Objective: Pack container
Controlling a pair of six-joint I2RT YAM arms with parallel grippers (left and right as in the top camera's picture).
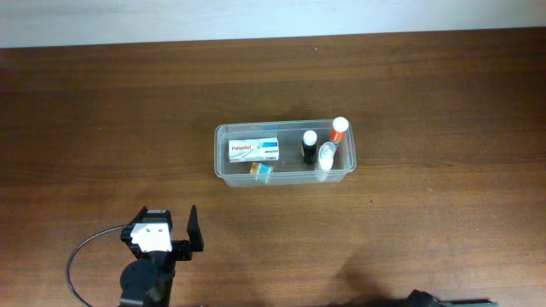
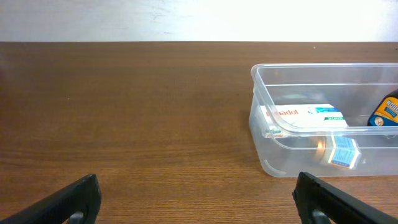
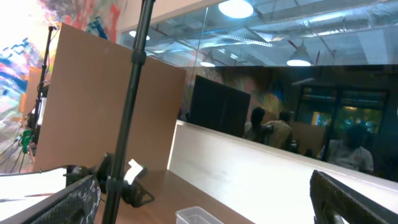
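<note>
The container, a clear shallow tub, sits at the table's middle. Inside lie a white Panadol box, a small blue and orange pack, a black bottle, a clear bottle and a white-capped orange tube. My left gripper stands open near the front edge, left of the tub and well short of it. In the left wrist view the container is ahead to the right, and the left gripper holds nothing. My right gripper is open and empty, tilted up toward the room; the container shows at the bottom edge.
A black stand pole rises in front of the left arm in the right wrist view. A cable loops beside the left arm. Part of the right arm shows at the overhead view's bottom edge.
</note>
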